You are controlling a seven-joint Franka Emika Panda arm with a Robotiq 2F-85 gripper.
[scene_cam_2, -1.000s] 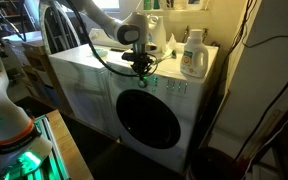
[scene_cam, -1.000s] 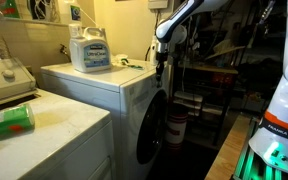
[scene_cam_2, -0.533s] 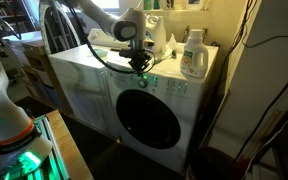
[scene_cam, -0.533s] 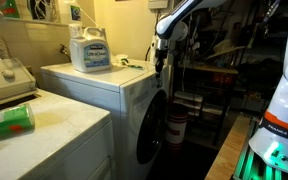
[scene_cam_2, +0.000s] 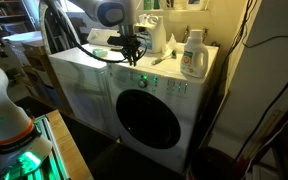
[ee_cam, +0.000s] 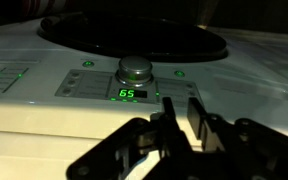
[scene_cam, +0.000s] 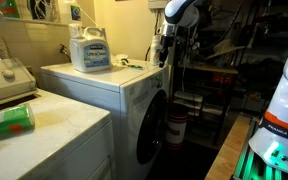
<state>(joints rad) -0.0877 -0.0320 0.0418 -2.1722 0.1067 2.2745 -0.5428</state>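
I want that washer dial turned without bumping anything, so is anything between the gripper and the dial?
Nothing visible is. In the wrist view only flat control panel and its green display lie between the gripper and the dial. The detergent bottle stands farther back on the washer top, off that line.
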